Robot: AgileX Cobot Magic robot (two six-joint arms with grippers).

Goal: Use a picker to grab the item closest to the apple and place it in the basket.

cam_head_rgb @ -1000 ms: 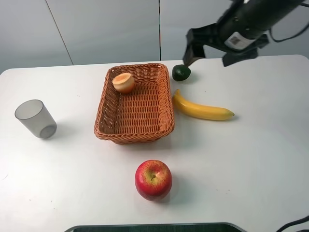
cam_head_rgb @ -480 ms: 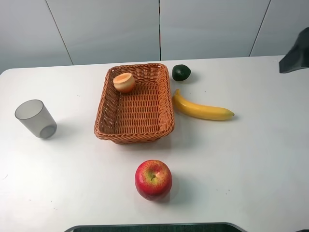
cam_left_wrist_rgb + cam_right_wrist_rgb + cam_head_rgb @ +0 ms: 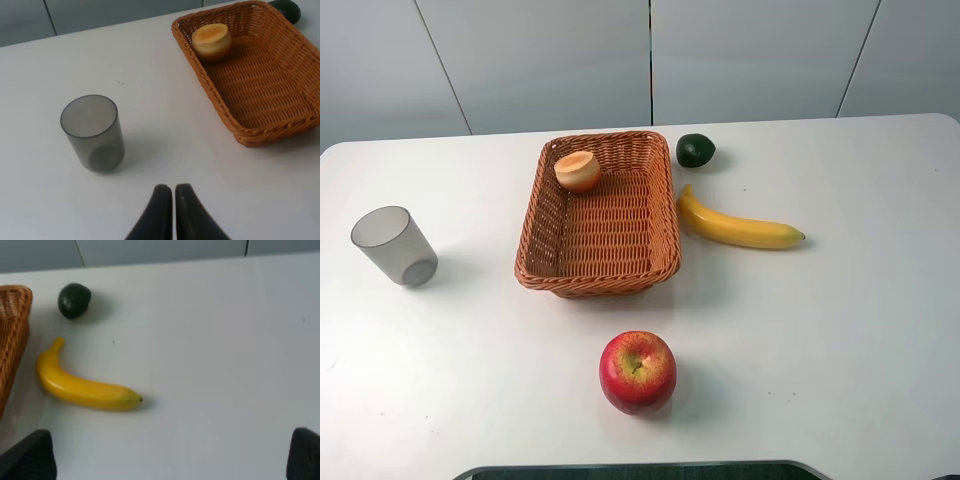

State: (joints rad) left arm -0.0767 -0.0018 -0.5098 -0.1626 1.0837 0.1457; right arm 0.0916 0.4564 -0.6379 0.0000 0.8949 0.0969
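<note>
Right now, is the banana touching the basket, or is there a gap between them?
Apart. In the exterior high view, a strip of white table shows between the banana and the flared side of the basket; the right wrist view shows the same gap.

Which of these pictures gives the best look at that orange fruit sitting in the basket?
The left wrist view: the orange fruit appears largest there, in a corner of the basket. The exterior high view shows it smaller. The right wrist view misses it.
</note>
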